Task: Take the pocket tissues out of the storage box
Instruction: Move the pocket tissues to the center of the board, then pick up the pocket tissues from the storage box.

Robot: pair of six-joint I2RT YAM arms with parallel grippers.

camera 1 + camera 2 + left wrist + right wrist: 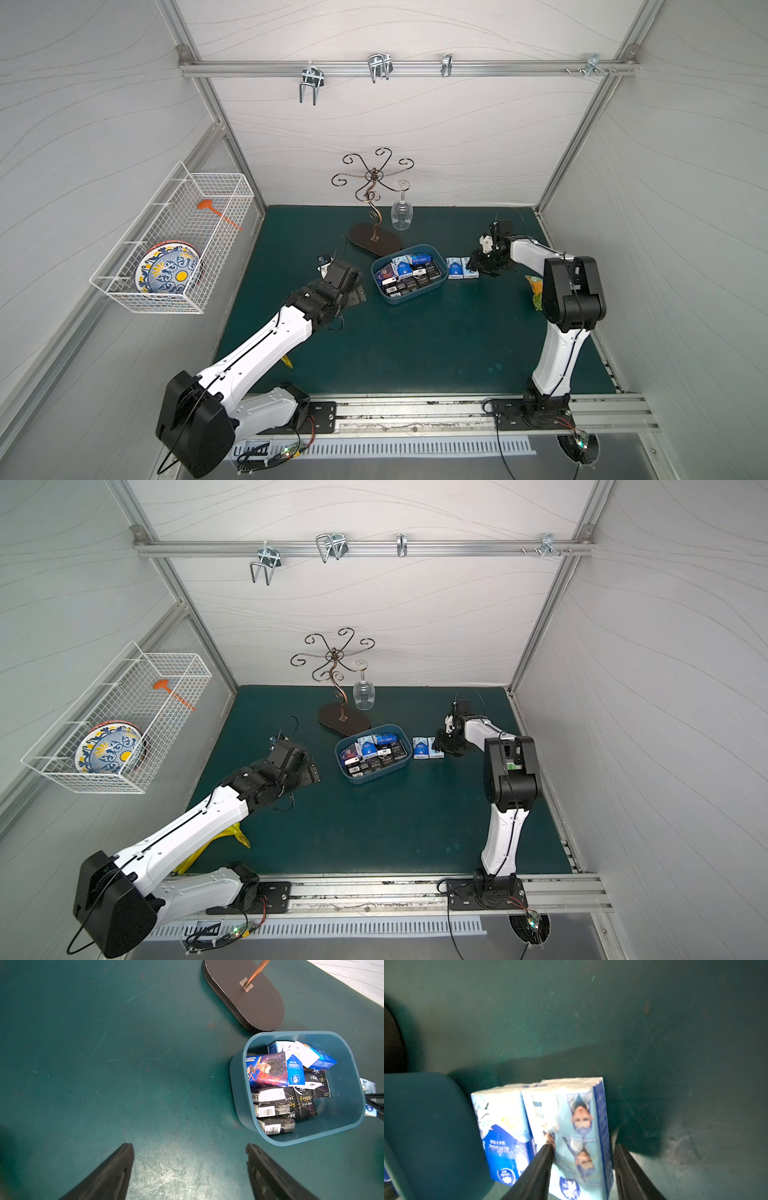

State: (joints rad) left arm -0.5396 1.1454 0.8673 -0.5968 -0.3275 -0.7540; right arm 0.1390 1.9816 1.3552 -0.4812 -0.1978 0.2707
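Observation:
The blue storage box (409,301) (374,780) sits mid-table and holds several pocket tissues (409,272) (268,1070), black packs and blue/white ones. Two blue/white packs stand on the mat just right of the box (425,1126): one (502,1126) beside it, the other (577,1126) (469,268) between the jaws of my right gripper (584,1147) (478,266). One finger touches that pack and a thin gap shows at the other, so the gripper is open. My left gripper (190,1145) (357,293) hangs open and empty over bare mat left of the box.
A copper glass stand (374,241) with a hanging wine glass (402,212) stands just behind the box. A green-orange snack bag (535,291) lies by the right arm. A white wire basket (174,249) with plates hangs on the left wall. Something yellow (239,837) lies under the left arm.

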